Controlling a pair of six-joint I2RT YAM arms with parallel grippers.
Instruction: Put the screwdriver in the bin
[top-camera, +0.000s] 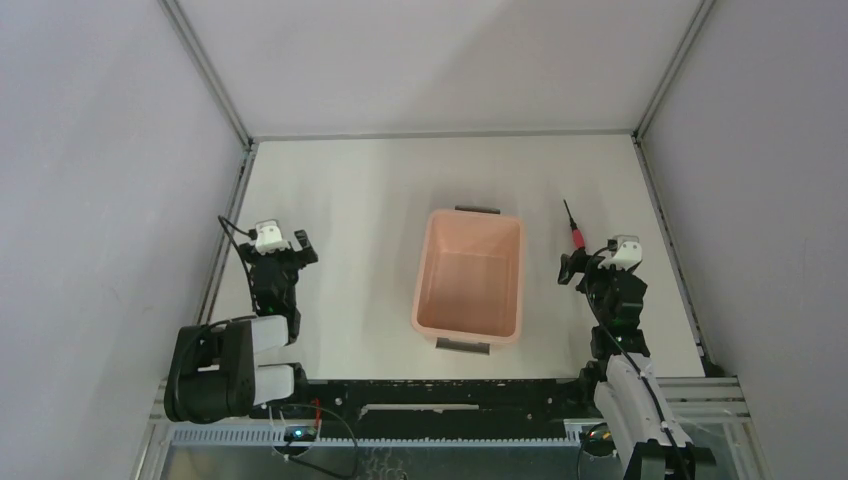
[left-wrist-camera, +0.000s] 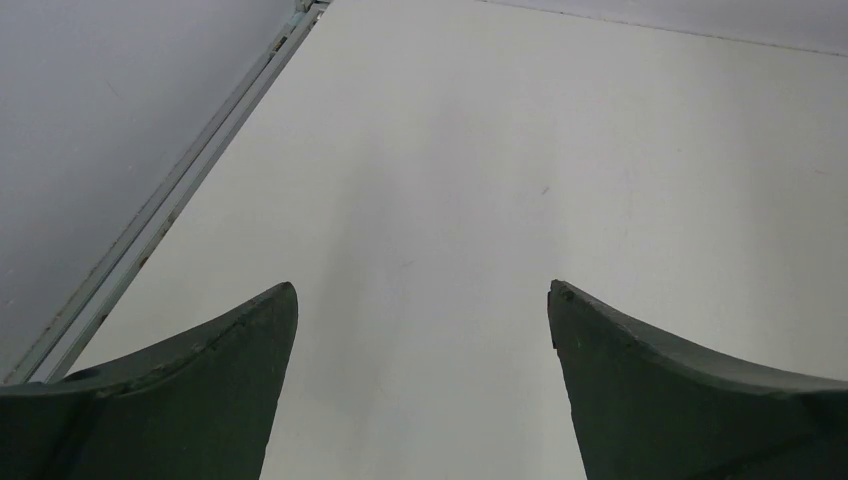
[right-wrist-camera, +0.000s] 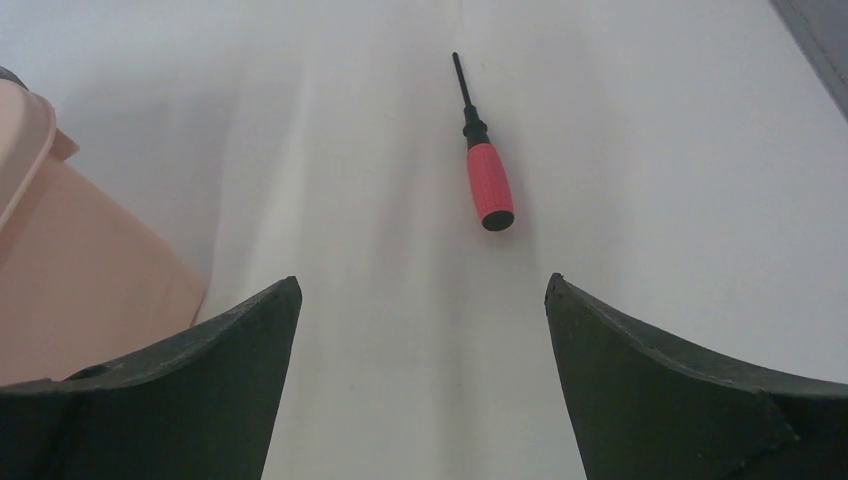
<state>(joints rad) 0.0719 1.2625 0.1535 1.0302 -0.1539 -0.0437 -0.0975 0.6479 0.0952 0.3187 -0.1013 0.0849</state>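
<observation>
At the near edge of the table (top-camera: 350, 220), the two arms rise from their bases, one on each side. The left gripper (left-wrist-camera: 421, 288) hangs low over bare tabletop at the left, well apart from the bin. Its dark fingers (left-wrist-camera: 215, 370) are spread wide with nothing between them.

The right gripper (right-wrist-camera: 421, 278) sits at the right side of the table, to the right of the bin and about level with its middle. Its jaws are also spread wide and hold nothing.

The bin (top-camera: 430, 275), a pale pink tub, stands upright between the two grippers at the middle of the table, long sides running near to far. It has a dark grey handle at the near end (top-camera: 462, 346) and another at the far end (top-camera: 477, 210). Its inside looks bare.

The screwdriver (right-wrist-camera: 481, 155) lies flat on the table to the right of the bin, clear of it and just beyond the right gripper. Its red handle points toward the near side, and the thin black shaft points away, angled slightly left. Neither gripper touches it.
</observation>
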